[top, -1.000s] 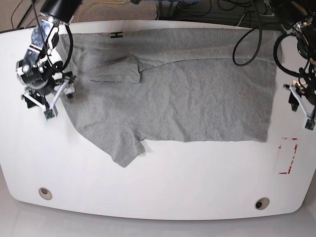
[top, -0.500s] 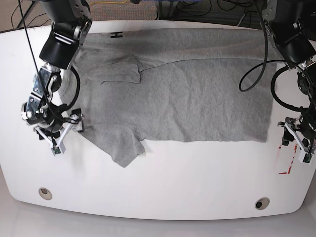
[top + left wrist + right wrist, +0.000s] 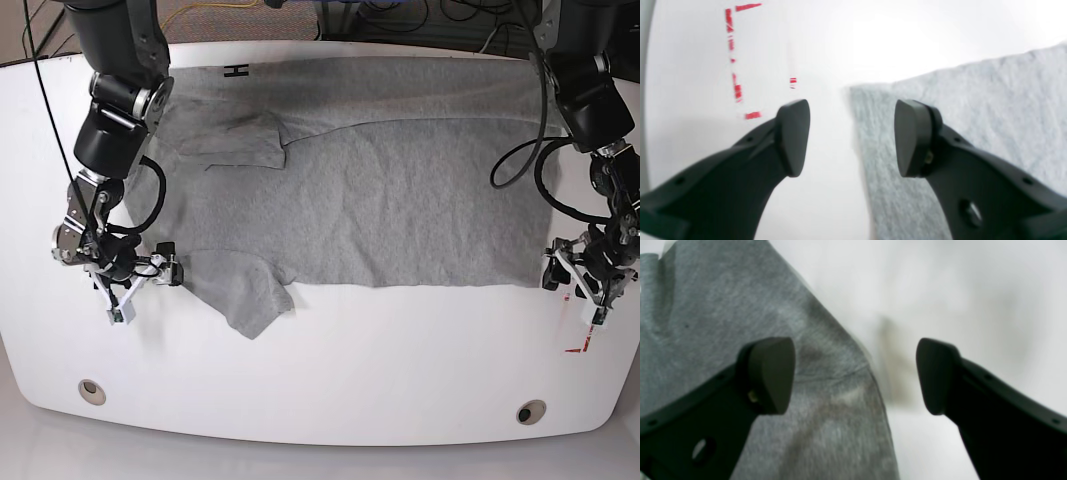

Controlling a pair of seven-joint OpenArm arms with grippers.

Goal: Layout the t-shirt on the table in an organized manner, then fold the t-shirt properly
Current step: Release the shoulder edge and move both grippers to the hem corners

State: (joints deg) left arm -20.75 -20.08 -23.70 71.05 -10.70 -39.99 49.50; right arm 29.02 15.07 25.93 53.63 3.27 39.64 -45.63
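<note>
The grey t-shirt (image 3: 400, 200) lies spread on the white table (image 3: 350, 350), with a black "H" (image 3: 236, 70) showing at its far edge. One sleeve (image 3: 240, 140) is folded onto the body; the other (image 3: 250, 300) sticks out toward the front. My right gripper (image 3: 158, 275) is open at the shirt's left edge; in the right wrist view the gripper (image 3: 855, 373) straddles the cloth edge (image 3: 873, 380). My left gripper (image 3: 553, 272) is open at the shirt's front right corner; in the left wrist view the gripper (image 3: 851, 133) straddles the shirt's edge (image 3: 857, 133).
A red-marked rectangle (image 3: 588, 325) lies just in front of the left gripper and shows in the left wrist view (image 3: 736, 90). Two grommet holes (image 3: 91, 388) (image 3: 530, 411) sit near the table's front edge. Cables hang behind the table's far edge.
Both arms have moved toward the table's front along the shirt's sides. The right gripper now sits by the front sleeve and the left gripper by the front right corner. The shirt has not moved.
</note>
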